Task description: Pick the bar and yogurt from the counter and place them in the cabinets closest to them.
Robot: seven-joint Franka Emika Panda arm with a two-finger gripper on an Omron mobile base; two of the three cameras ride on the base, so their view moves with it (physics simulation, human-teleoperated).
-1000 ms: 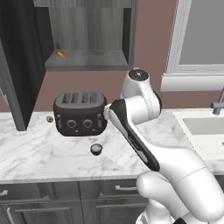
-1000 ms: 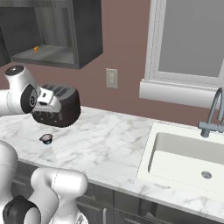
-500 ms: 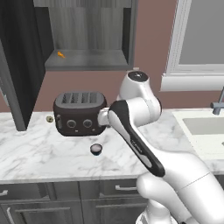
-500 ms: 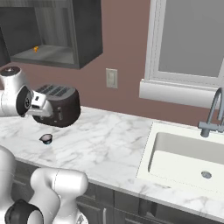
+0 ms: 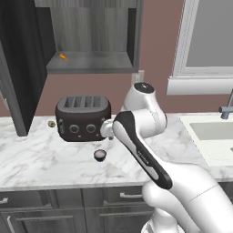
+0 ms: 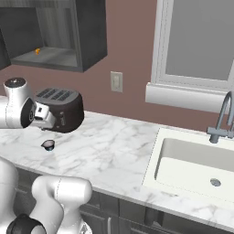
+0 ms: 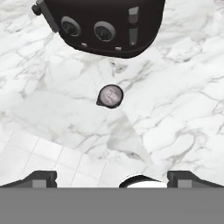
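Hovering wide open above the yogurt (image 7: 110,96), the hand (image 7: 111,178) holds nothing; cabinet (image 5: 91,34) shelf bears a small orange thing (image 5: 63,57).

dark toaster (image 5: 83,117), sink (image 6: 194,160), faucet (image 6: 222,119)

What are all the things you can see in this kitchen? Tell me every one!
yogurt: one, dark cup with a pale top, on the counter in front of the toaster.
toaster: one, black with four slots, on the counter by the wall.
small round thing: one, greenish-yellow, on the counter left of the toaster.
small orange thing: one, on the open cabinet's shelf.
cabinet: one, dark grey, open, on the wall above the toaster.
counter: one, white marble with grey veins.
sink: one, white, set in the counter to the right.
faucet: one, grey, behind the sink.
window: one, white frame, above the sink.
wall outlet: one, pale, on the brown wall.
drawers: dark, silver handles, under the counter.
gripper: one, jaws open, above the yogurt, holding nothing.
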